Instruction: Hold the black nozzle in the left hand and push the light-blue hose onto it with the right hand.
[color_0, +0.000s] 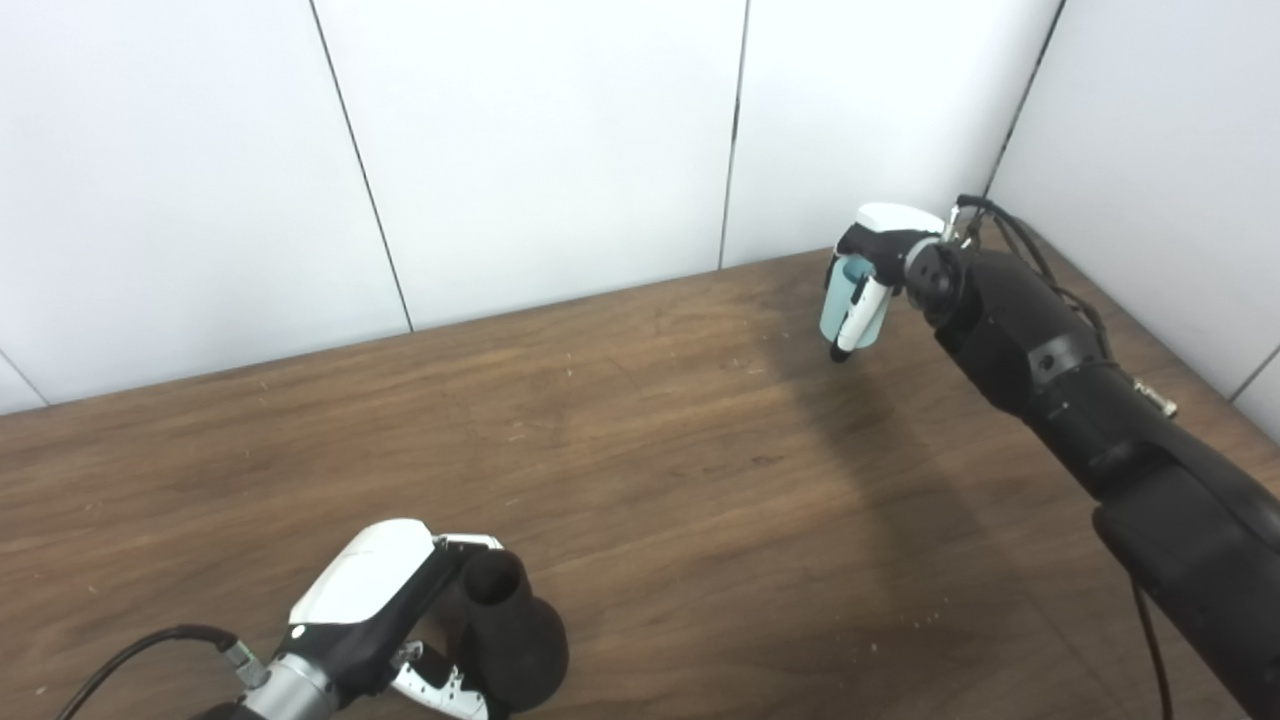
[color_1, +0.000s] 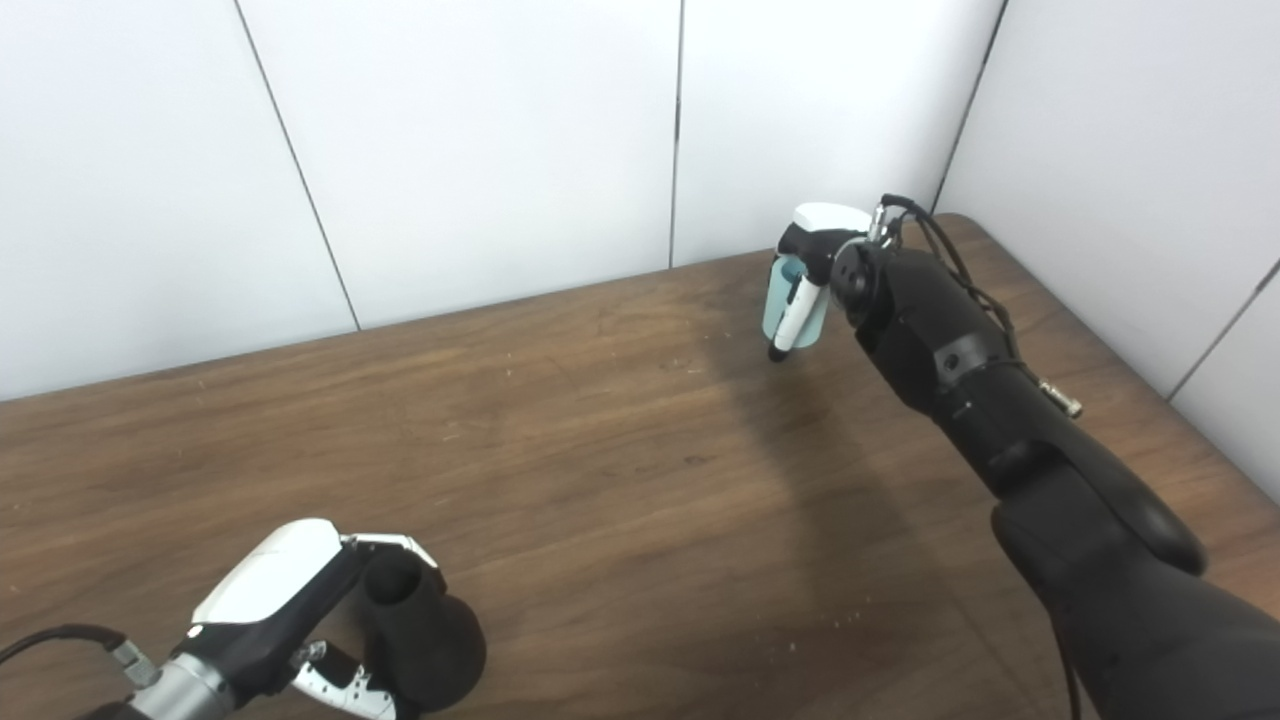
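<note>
We find no legible text, label, brand, number or sign anywhere here, whether on the black nozzle (color_0: 512, 630), the light-blue hose (color_0: 848, 312) well beyond it, the wooden table (color_0: 640, 440) beneath, or the white wall panels (color_0: 540, 140) behind it.

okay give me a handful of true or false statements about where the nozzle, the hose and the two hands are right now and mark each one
1. The left hand holds the black nozzle. True.
2. The light-blue hose is already pushed onto the nozzle. False: the two are far apart, the hose at the far right of the table and the nozzle near its front left.
3. The right hand has its fingers around the hose. True.
4. The hose lies flat on the table, untouched. False: it is gripped in the right hand.
5. The nozzle is white. False: it is black; the white parts are the hands' shells.
</note>
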